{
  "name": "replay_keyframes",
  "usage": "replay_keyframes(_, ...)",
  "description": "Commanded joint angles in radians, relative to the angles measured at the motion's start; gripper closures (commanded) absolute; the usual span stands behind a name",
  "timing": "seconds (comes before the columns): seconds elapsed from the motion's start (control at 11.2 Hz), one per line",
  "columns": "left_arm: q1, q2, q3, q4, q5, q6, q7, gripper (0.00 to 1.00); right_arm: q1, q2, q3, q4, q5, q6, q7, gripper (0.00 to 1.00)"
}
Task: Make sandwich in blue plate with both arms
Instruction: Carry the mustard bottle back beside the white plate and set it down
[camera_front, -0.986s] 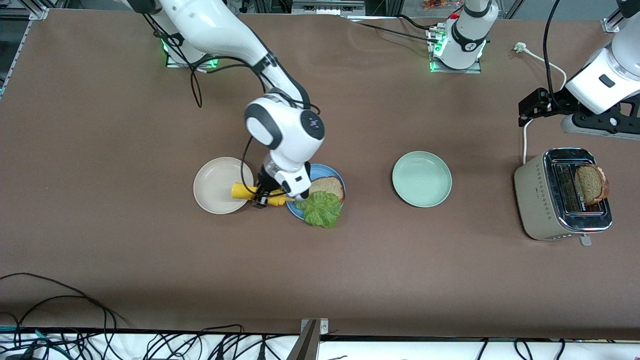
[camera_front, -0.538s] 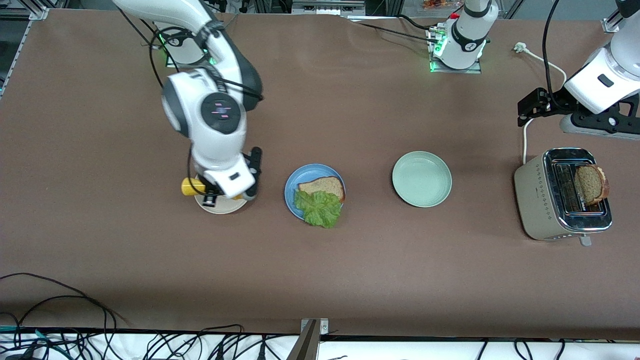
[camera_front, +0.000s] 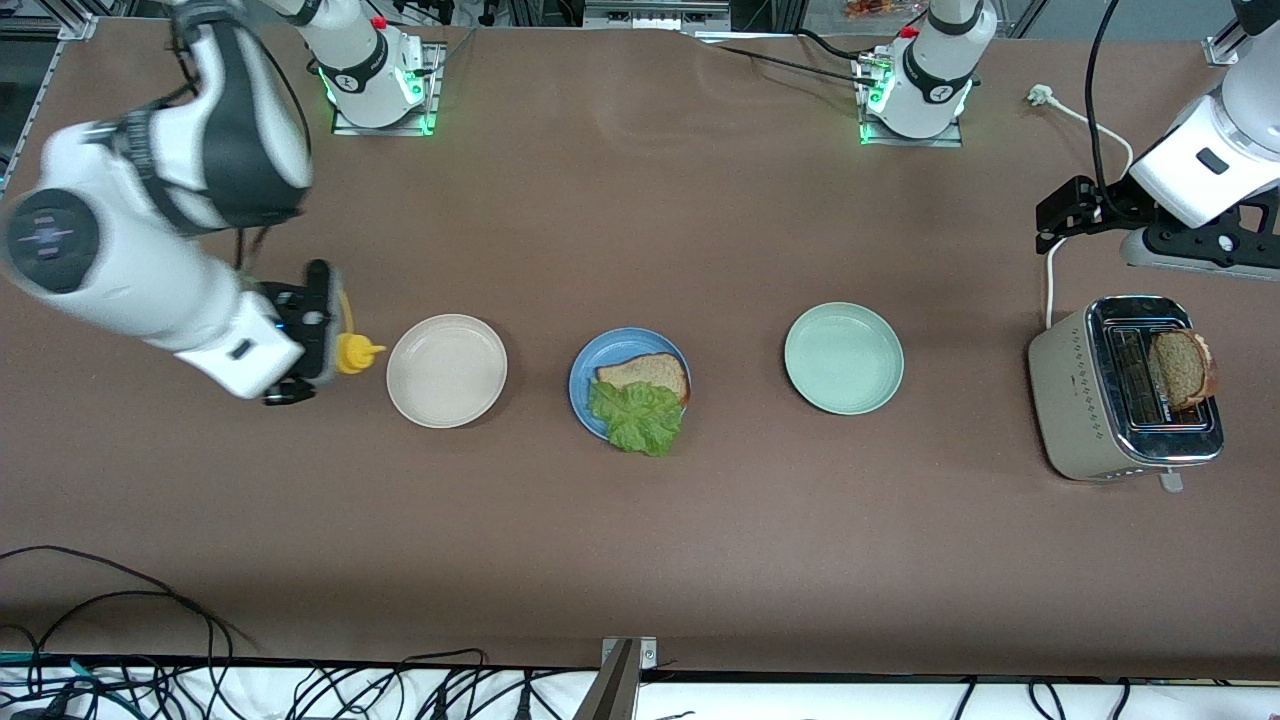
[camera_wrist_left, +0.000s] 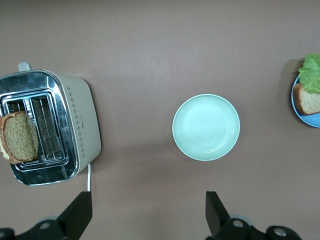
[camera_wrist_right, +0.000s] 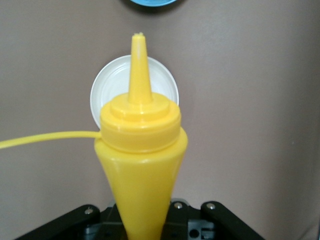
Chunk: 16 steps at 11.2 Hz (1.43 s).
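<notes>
Holding a yellow squeeze bottle (camera_front: 356, 351) clamped in right gripper (camera_front: 322, 335) beside beige plate (camera_front: 446, 371); left gripper (camera_wrist_left: 147, 215) spread wide, waiting above toaster (camera_front: 1128, 387); bread slice (camera_front: 648, 374) and lettuce (camera_front: 637, 417) on blue plate (camera_front: 590, 370); no readable labels.

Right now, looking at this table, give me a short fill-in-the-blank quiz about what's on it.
1. The right hand is shut on a yellow ____ bottle.
2. The lettuce lies on a bread slice in the ____ plate.
3. The second bread slice sticks out of the ____.
4. The left hand is ____, over the table.

Missing words: squeeze; blue; toaster; open
</notes>
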Motion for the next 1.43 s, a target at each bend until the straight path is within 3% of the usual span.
replay_keyframes(0.0, 0.006, 0.002, -0.005, 0.011, 0.008, 0.001, 0.020, 0.00, -0.195, 0.002, 0.017, -0.038, 0.210, -0.057, -0.315, 1.00)
replay_keyframes(0.18, 0.007, 0.004, -0.005, 0.011, 0.008, 0.004, 0.020, 0.00, -0.272, 0.047, 0.017, -0.036, 0.372, -0.118, -0.453, 1.00)
replay_keyframes(0.54, 0.007, 0.010, 0.004, 0.010, 0.009, 0.035, 0.020, 0.00, -0.321, 0.090, 0.017, -0.049, 0.557, -0.166, -0.559, 1.00)
replay_keyframes(0.9, 0.007, 0.080, 0.131, 0.010, 0.009, 0.107, 0.023, 0.00, -0.361, 0.229, 0.017, -0.050, 0.735, -0.168, -0.792, 1.00)
replay_keyframes(1.08, 0.009, 0.099, 0.161, 0.010, 0.011, 0.133, 0.052, 0.00, -0.386, 0.315, 0.018, -0.050, 0.831, -0.188, -0.941, 1.00)
replay_keyframes(1.34, 0.009, 0.148, 0.288, 0.010, -0.050, 0.211, 0.262, 0.00, -0.421, 0.399, 0.023, -0.050, 0.876, -0.189, -1.064, 1.00)
